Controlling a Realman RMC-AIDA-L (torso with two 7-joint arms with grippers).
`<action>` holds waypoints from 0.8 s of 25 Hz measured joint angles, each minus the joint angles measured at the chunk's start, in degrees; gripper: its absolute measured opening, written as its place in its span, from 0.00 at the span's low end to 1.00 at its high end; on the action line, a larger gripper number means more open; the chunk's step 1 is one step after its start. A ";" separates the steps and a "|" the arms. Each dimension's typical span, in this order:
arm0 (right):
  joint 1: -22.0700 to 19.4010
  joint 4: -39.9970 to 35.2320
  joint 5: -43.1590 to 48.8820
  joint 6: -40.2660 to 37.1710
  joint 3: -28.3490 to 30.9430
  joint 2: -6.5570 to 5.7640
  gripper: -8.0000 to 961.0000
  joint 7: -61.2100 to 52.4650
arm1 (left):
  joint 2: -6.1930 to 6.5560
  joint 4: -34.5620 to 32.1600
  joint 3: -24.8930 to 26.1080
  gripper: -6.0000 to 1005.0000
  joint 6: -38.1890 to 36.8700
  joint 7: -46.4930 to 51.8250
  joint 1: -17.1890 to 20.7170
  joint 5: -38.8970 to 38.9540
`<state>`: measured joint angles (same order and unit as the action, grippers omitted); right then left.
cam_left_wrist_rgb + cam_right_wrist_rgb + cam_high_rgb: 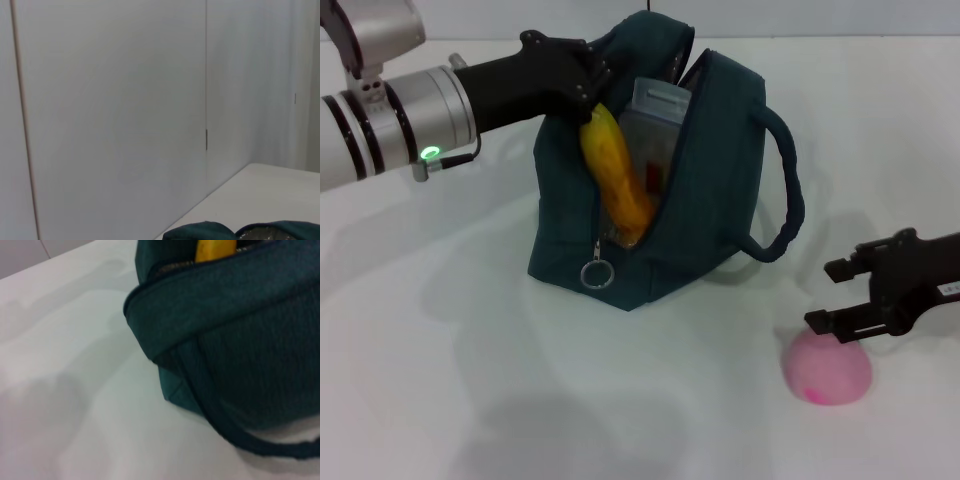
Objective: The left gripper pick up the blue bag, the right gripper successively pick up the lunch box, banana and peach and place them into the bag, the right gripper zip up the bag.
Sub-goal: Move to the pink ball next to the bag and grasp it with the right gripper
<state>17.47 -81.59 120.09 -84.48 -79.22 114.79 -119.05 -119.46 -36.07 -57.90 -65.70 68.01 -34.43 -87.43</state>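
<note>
The blue bag point(710, 200) stands open on the white table; it also shows in the right wrist view point(240, 340) and as a sliver in the left wrist view point(240, 231). My left gripper point(582, 72) is shut on the bag's upper left rim. The banana point(615, 175) stands upright in the opening, also seen in the right wrist view point(215, 250). The lunch box point(655, 125) sits behind it inside the bag. The peach point(827, 368) lies on the table at front right. My right gripper point(832, 295) is open, just above and behind the peach.
The zipper's metal ring pull point(597, 273) hangs at the bag's front lower corner. One loop handle point(782, 185) sticks out on the bag's right side. The white table point(470, 380) stretches around the bag, with a wall behind it point(100, 100).
</note>
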 joint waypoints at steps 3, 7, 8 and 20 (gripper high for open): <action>2.50 -0.46 1.28 -0.99 -0.78 0.15 0.73 -2.12 | 0.02 0.03 0.01 0.14 0.65 -0.33 -0.04 -0.02; 5.12 0.65 2.60 -1.90 -1.49 0.28 0.73 -2.92 | -0.02 0.04 -0.01 0.14 1.14 -0.34 -0.05 -0.02; 5.92 1.28 2.97 -2.04 -1.62 0.35 0.73 -3.01 | -0.03 0.04 -0.02 0.14 1.17 -0.34 -0.06 -0.03; 10.90 5.61 6.53 -2.23 -6.98 0.56 0.73 -5.83 | 0.01 -0.22 -0.02 0.14 1.20 -0.34 -0.11 -0.04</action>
<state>28.37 -75.98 126.63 -86.70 -86.19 115.35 -124.88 -119.45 -36.29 -57.92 -64.51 67.67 -34.55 -87.46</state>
